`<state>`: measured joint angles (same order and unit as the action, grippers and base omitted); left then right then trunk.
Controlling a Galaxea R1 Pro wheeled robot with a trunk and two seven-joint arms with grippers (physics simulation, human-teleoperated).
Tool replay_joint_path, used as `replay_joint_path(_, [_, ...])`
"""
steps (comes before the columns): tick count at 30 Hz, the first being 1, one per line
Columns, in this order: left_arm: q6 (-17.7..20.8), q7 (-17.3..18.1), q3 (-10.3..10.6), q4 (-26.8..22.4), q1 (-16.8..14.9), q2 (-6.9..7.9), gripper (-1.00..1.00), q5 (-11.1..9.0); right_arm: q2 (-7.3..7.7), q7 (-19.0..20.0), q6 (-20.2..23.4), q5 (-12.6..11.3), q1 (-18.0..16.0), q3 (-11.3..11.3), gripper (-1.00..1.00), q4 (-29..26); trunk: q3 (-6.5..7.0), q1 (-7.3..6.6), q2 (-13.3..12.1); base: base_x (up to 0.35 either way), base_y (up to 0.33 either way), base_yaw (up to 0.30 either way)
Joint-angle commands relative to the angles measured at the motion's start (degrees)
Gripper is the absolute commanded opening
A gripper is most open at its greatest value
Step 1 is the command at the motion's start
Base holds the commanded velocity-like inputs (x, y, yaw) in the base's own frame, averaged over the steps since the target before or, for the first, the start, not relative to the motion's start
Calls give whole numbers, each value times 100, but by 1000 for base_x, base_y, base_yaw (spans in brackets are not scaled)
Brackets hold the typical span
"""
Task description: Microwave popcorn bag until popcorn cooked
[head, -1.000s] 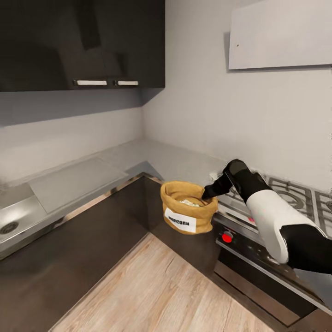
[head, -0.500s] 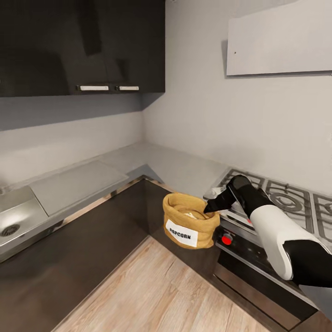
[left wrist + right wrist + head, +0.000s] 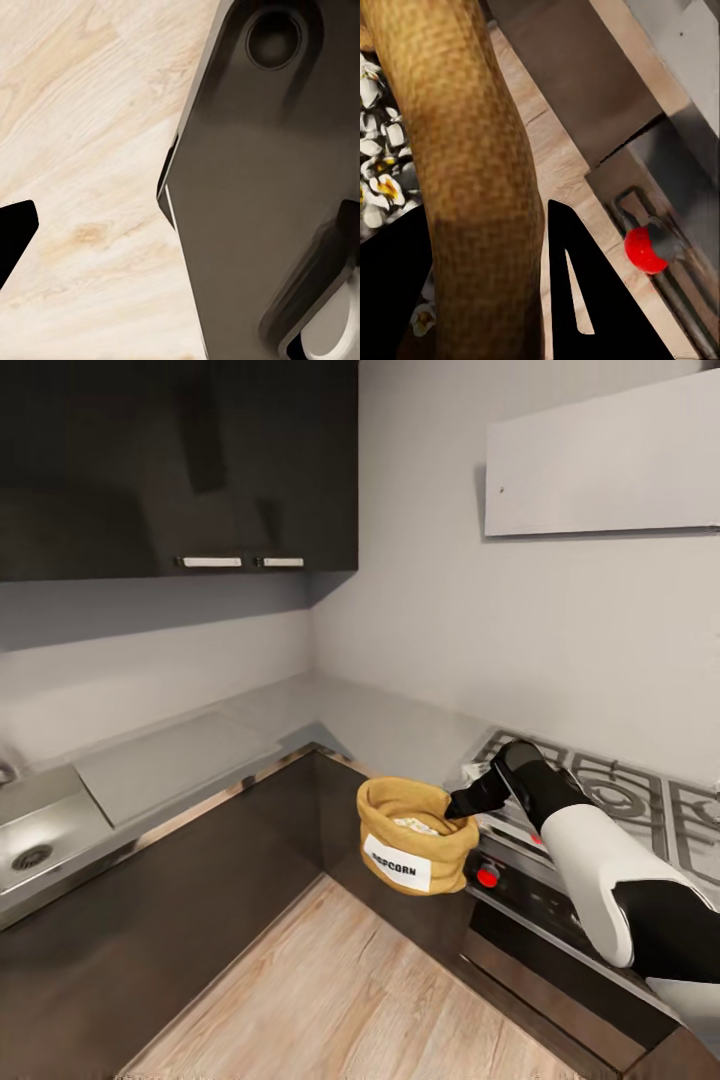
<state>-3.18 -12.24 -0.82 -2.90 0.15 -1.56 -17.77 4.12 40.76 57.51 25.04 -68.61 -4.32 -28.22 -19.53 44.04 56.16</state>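
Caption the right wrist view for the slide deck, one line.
Right gripper pinches the rolled rim of the popcorn bag, popcorn inside, above wood floor and a red knob.

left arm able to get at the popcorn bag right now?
Probably not soon. The bag hangs in midair above the floor, its rim pinched in the right end effector; the left end effector points at bare floor, bag not in its view.
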Motion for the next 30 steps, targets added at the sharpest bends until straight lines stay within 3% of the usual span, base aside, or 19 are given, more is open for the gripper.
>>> replay_joint_path(1, [-11, -16, -6, -9, 2, -2, 100, -31, 9, 55, 7, 42, -3, 9, -100, -8, 3, -3, 4, -330, 0, 0])
replay_joint_path(7, [-10, -16, -22, -9, 2, 1, 100, -60, 9, 55, -17, 37, -3, 113, -100, -13, 58, -3, 4, -342, 0, 0])
replay_joint_path(12, [-7, -22, -32, -9, 2, 6, 100, -68, 14, 47, -305, 36, -3, 124, -100, -8, 104, -3, 4, -305, 0, 0])
replay_joint_path(19, [-7, -24, -30, -9, 2, 6, 100, -69, 27, 24, -322, 48, -3, 123, -100, -4, 153, -3, 4, -26, 0, 0])
replay_joint_path(23, [-7, -24, -32, -9, 2, 6, 100, -69, 18, -365, -322, 48, -3, 123, -100, -1, 154, -3, 4, 0, 0, 0])
replay_joint_path(30, [-7, -23, -24, -9, 2, 6, 100, -69, 12, -438, -334, 43, -3, 124, -100, -6, 155, -3, 4, 0, 0, 0])
